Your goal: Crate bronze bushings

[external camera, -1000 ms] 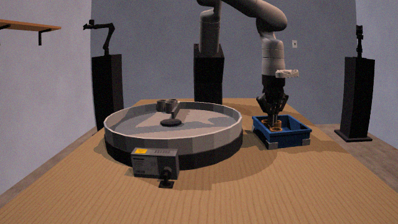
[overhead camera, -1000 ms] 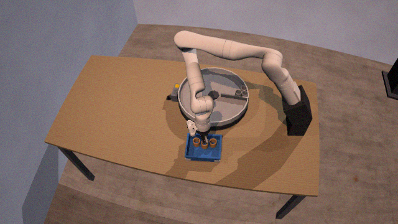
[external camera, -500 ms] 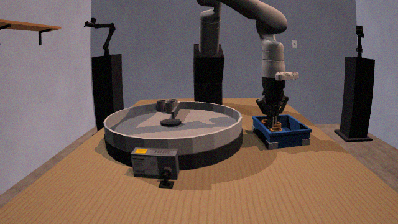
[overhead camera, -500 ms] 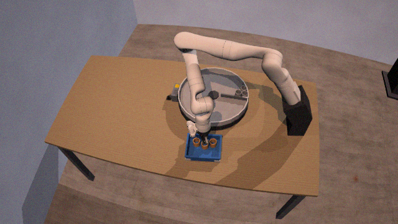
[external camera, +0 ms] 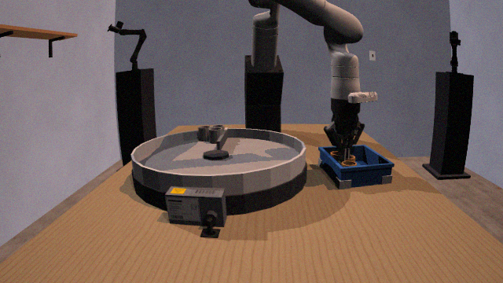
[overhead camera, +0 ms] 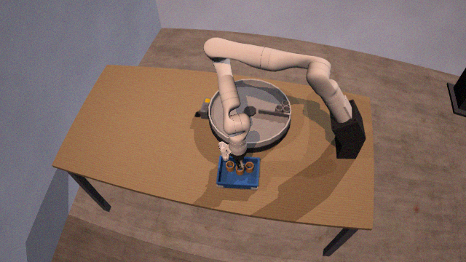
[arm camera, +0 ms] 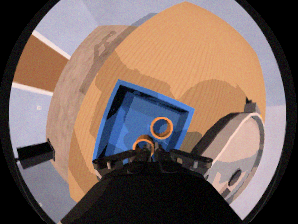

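Note:
My gripper [overhead camera: 239, 162] reaches down into the blue crate [overhead camera: 236, 175] and is shut on a bronze bushing [overhead camera: 239, 169], held low inside the crate. Two more bronze bushings stand in the crate on either side, one on the left [overhead camera: 229, 166] and one on the right [overhead camera: 249, 167]. In the exterior view the gripper [external camera: 346, 151] is inside the crate [external camera: 355, 167]. The wrist view shows the crate [arm camera: 143, 124] with a bronze bushing [arm camera: 161, 127] beyond my fingers. Three steel bushings [overhead camera: 282, 107] stand on the turning table [overhead camera: 250, 112], also seen in the exterior view [external camera: 211, 132].
A grey control box [external camera: 195, 205] with a yellow label sits at the turning table's rim. The arm's black base [overhead camera: 347, 132] stands at the table's right edge. Black camera stands [external camera: 451, 122] stand around the table.

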`<state>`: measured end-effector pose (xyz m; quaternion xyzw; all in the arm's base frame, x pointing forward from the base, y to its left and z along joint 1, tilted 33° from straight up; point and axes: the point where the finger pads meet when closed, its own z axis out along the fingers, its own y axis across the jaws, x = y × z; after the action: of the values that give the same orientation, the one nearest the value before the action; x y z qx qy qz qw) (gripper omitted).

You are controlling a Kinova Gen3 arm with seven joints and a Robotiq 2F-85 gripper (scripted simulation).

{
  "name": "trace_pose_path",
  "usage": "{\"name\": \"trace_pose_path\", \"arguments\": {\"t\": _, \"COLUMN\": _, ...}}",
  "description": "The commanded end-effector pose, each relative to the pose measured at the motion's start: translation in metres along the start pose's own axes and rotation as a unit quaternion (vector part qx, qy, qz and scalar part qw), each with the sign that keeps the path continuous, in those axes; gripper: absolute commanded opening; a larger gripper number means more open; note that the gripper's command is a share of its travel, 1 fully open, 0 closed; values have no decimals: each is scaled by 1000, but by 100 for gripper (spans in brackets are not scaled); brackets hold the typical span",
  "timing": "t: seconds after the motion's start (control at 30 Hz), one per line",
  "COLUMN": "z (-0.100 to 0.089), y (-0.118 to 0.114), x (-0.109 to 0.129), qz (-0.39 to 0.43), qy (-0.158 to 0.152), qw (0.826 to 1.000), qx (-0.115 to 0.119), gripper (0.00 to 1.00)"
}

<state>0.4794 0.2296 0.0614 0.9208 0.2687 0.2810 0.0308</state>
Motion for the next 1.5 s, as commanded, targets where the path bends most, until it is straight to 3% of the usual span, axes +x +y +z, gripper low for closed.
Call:
{"name": "trace_pose_path", "arguments": {"t": 0.0, "z": 0, "y": 0, "x": 1, "qz": 0, "qy": 1, "qw": 1000, "qx": 0, "gripper": 0}}
{"name": "trace_pose_path", "arguments": {"t": 0.03, "z": -1, "y": 0, "x": 1, "qz": 0, "qy": 1, "qw": 1000, "qx": 0, "gripper": 19}}
{"name": "trace_pose_path", "arguments": {"t": 1.47, "z": -1, "y": 0, "x": 1, "qz": 0, "qy": 1, "qw": 1000, "qx": 0, "gripper": 19}}
